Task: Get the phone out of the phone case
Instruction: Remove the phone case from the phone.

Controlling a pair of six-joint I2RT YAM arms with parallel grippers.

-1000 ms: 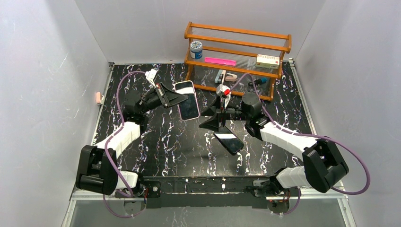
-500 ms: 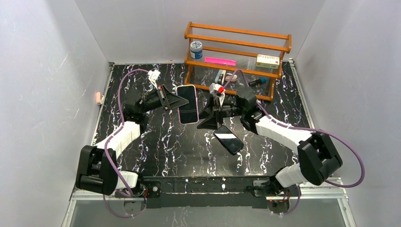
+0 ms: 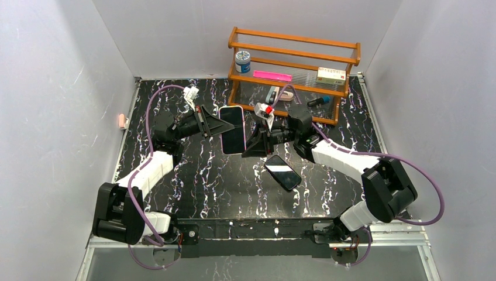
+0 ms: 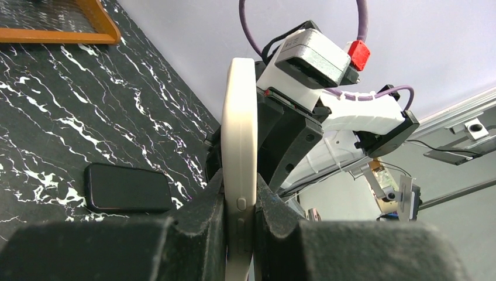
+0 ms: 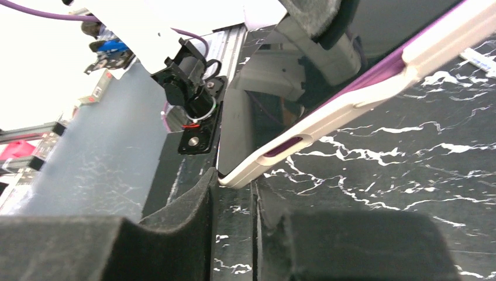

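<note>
The phone (image 3: 233, 130), dark screen showing, sits in its cream phone case (image 4: 238, 152) and hangs upright above the table. My left gripper (image 3: 219, 126) is shut on the case's long edge, its pads (image 4: 205, 211) pressing both faces by the side buttons. My right gripper (image 3: 246, 150) comes in from the right at the case's lower corner. In the right wrist view that corner (image 5: 240, 175) sits pinched between the tips of my narrowly set right gripper (image 5: 234, 182). The purple inner lining of the case (image 5: 351, 82) shows along its edge.
A second black phone (image 3: 283, 172) lies flat on the marble table just below the grippers, also seen as a dark slab (image 4: 127, 188). A wooden shelf (image 3: 292, 44) at the back holds a jar (image 3: 242, 61), a pink strip (image 3: 272, 75) and a small box (image 3: 331, 74).
My right arm has swung left toward the cased phone and its jaws have narrowed onto the lower corner. My left gripper has turned the phone more upright and kept its hold.
</note>
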